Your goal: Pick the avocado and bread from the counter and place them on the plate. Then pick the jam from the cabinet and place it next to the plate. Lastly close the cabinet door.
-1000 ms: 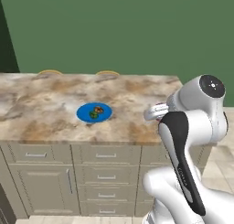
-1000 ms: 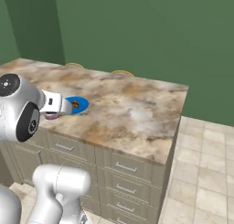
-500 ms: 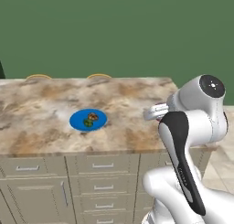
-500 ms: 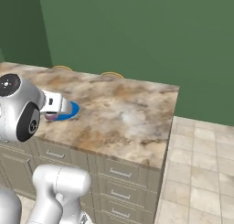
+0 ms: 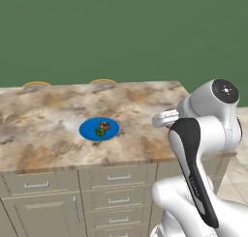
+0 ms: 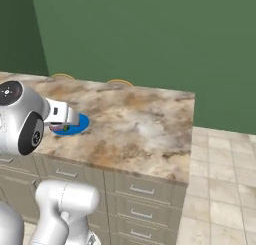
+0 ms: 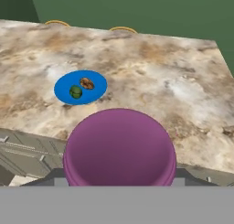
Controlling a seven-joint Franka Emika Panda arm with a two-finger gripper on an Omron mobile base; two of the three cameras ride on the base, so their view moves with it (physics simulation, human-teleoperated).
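Note:
The blue plate (image 5: 92,130) lies on the marbled counter (image 5: 48,149), with the dark green avocado (image 5: 100,132) and the brown bread (image 5: 105,125) on it. From the hand, the plate (image 7: 64,88) carries the avocado (image 7: 75,91) beside the bread (image 7: 87,83). A round purple-topped jar, the jam (image 7: 119,150), sits right in front of the hand camera and hides the fingertips. My gripper (image 5: 167,122) hangs in front of the plate and slightly to its right, shut on the jam. From the right, the hand covers part of the plate (image 6: 80,123).
Two yellow rims (image 5: 37,84) (image 5: 102,81) peek over the counter's back edge against the green wall. Beige drawers (image 5: 116,175) with silver handles run below the counter. Tiled floor (image 6: 220,189) lies beyond its right end.
The whole picture has shifted in both base views, so the base has moved closer to the counter and turned. The arm holds the same pose with the jam still in the gripper.

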